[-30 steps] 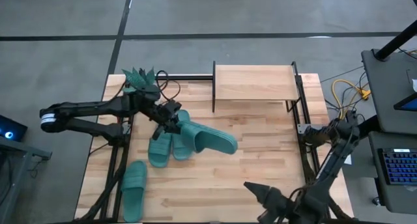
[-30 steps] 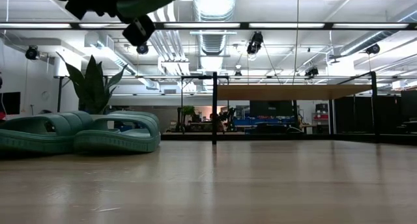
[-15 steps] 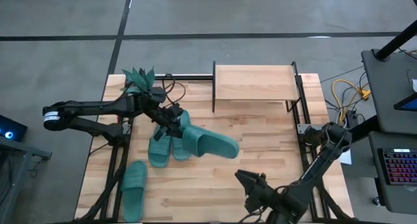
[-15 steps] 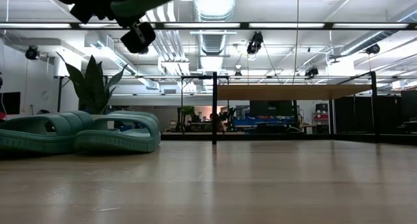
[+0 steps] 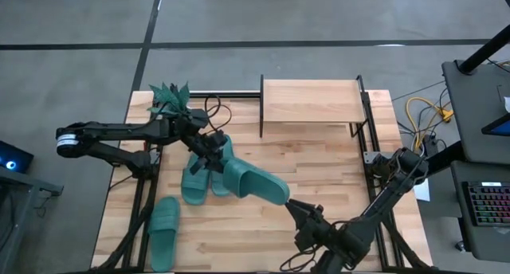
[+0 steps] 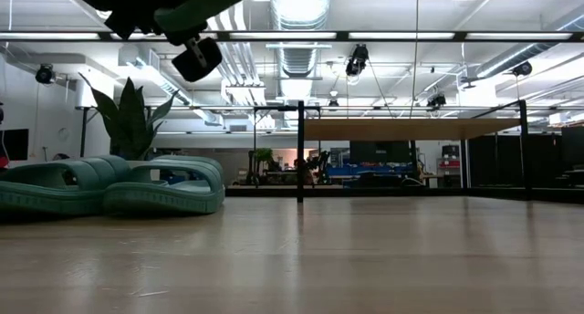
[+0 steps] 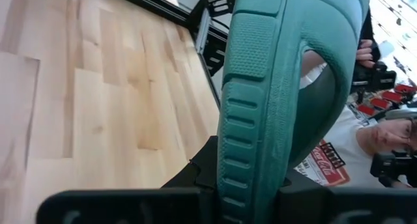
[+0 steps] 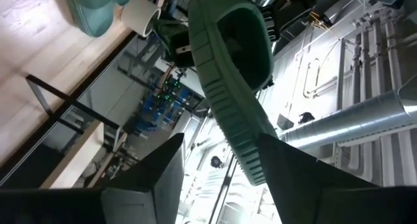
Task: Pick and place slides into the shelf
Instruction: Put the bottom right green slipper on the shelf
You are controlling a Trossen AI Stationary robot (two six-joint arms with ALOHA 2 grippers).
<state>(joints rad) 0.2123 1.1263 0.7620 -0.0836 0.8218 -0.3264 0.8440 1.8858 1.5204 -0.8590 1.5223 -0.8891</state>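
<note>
One teal slide is held in the air above the table, clamped at its toe end by the closed left tool. The open right tool is positioned just beside its heel. Three slides are left on the table's left side; the shelf is seen at the far edge.

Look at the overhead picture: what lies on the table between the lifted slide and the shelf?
Nothing: in the high view the tabletop between the lifted slide and the shelf is bare wood.
</note>
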